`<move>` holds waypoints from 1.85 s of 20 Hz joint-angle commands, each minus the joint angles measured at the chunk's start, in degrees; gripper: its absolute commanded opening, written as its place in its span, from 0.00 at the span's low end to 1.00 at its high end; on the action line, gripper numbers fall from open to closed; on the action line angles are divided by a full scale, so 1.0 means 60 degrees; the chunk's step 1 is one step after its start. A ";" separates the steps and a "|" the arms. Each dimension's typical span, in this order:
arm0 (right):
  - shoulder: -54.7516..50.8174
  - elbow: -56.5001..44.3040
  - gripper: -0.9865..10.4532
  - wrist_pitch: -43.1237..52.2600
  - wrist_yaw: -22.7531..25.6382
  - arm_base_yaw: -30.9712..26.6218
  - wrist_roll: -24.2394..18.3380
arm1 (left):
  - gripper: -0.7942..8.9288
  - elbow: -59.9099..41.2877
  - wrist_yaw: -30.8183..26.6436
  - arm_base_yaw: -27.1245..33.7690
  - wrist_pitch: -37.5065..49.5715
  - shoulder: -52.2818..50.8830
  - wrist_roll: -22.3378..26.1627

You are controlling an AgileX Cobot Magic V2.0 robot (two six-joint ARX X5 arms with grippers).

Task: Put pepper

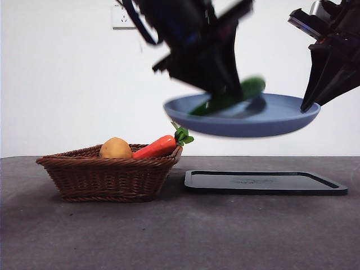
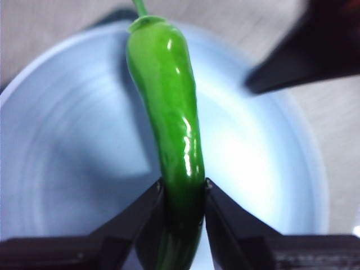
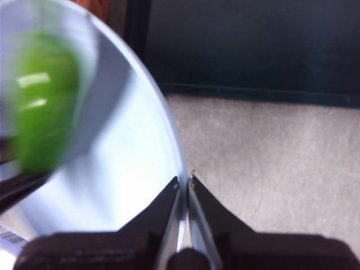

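The green pepper [image 2: 169, 124] is long, slim and glossy. My left gripper [image 2: 183, 188] is shut on its lower part and holds it just above the inside of a pale blue plate [image 2: 67, 169]. In the front view the pepper [image 1: 230, 95] lies slanted over the plate [image 1: 264, 121] under the dark left gripper [image 1: 216, 84]. My right gripper [image 3: 184, 183] is shut on the plate's rim [image 3: 169, 135] and holds the plate in the air; it shows at the plate's right edge in the front view [image 1: 309, 104]. The pepper shows blurred in the right wrist view [image 3: 42, 107].
A wicker basket [image 1: 107, 174] stands on the table at the left, with a round tan potato [image 1: 115, 148] and an orange carrot [image 1: 160, 146] in it. A flat black tray [image 1: 264, 183] lies on the table below the raised plate.
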 commanded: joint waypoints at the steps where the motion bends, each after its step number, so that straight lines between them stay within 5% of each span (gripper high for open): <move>1: 0.0102 0.0175 0.09 0.0091 -0.0066 0.0033 0.0091 | 0.15 0.0175 0.0022 -0.0098 0.0127 0.0397 0.0135; 5: 0.0102 0.0171 0.09 0.0047 -0.0062 0.0025 0.0095 | 0.32 0.0175 0.0029 -0.0135 0.0397 0.0488 0.0077; 15: 0.0361 0.0175 0.09 -0.0248 -0.0025 -0.0153 0.0284 | 0.32 0.0255 0.0026 -0.0135 0.0426 -0.0525 0.0058; 22: 0.0670 0.0324 0.09 0.0168 -0.0011 -0.1235 0.0634 | 0.32 0.0255 0.0011 -0.0004 -0.0346 -0.2725 0.0109; 37: 0.5468 0.3173 0.09 0.1060 -0.0058 -0.1861 0.0630 | 0.32 0.0255 0.0022 -0.0007 -0.1053 -0.5450 0.0164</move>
